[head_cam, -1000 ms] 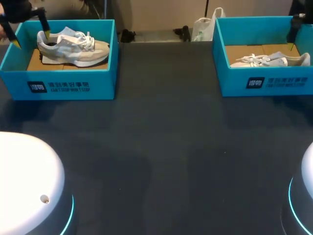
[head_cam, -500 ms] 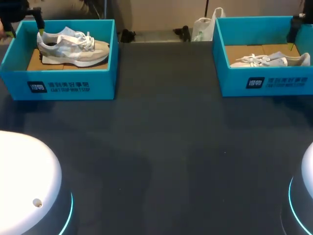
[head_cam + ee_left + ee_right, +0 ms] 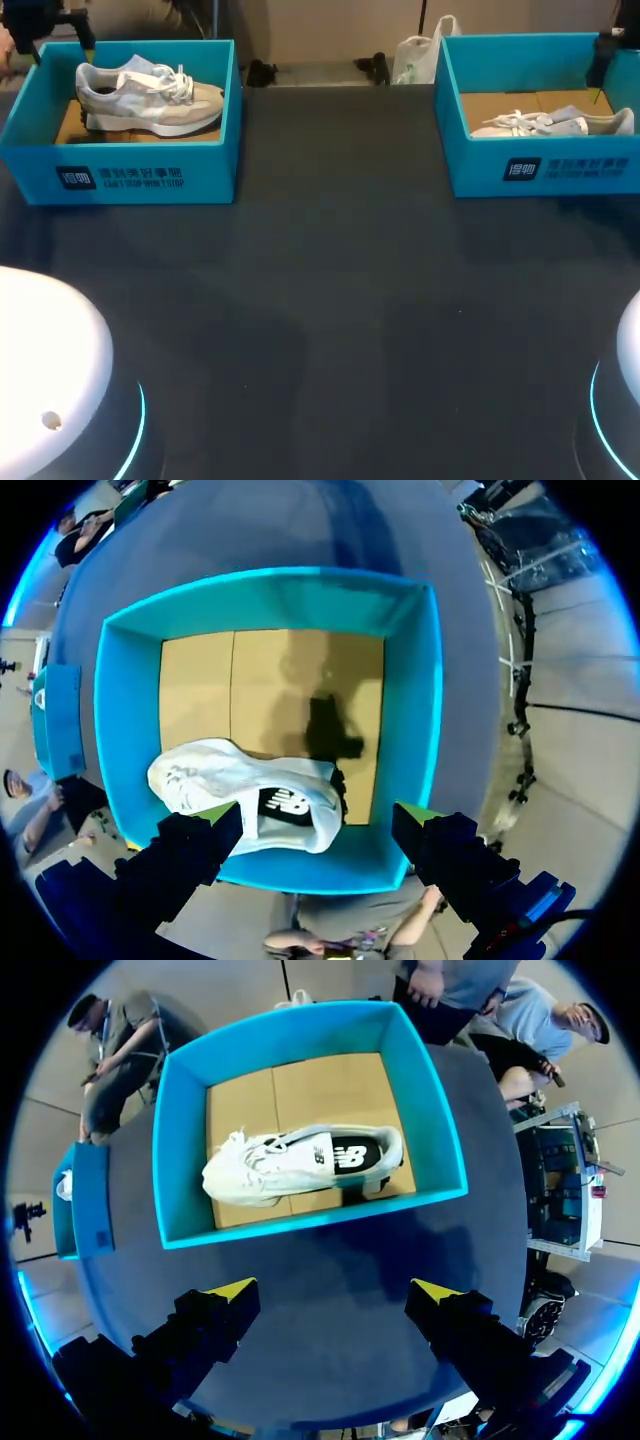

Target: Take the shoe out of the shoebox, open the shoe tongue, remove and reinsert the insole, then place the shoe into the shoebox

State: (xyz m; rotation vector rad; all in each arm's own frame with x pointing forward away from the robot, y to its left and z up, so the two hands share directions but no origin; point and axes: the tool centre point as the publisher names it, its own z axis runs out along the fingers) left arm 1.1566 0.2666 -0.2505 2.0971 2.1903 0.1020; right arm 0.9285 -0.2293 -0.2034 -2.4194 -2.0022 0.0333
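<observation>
Two blue shoeboxes stand on the dark table. The left shoebox [image 3: 120, 165] holds a grey-white sneaker [image 3: 150, 95], upright with its heel to the left. My left gripper [image 3: 62, 40] hangs open above the box's far left corner, clear of the shoe. From the left wrist, the sneaker's heel [image 3: 250, 795] lies below and between the open fingers of the gripper [image 3: 318, 818], over the box's cardboard floor [image 3: 270, 690]. The right shoebox [image 3: 540, 165] holds a white sneaker [image 3: 555, 122]. My right gripper [image 3: 604, 88] hovers open at that box's right end, above the sneaker [image 3: 300, 1165] and shoebox [image 3: 180, 1150]; the gripper [image 3: 335, 1290] holds nothing.
Bare dark tabletop [image 3: 330, 300] stretches between the two boxes and toward the front. The white rounded arm bases sit at the front left [image 3: 50, 360] and front right [image 3: 628, 390] corners.
My left gripper has moved down and back from the sneaker's heel toward the box's far left corner. The right gripper and both shoes have stayed still.
</observation>
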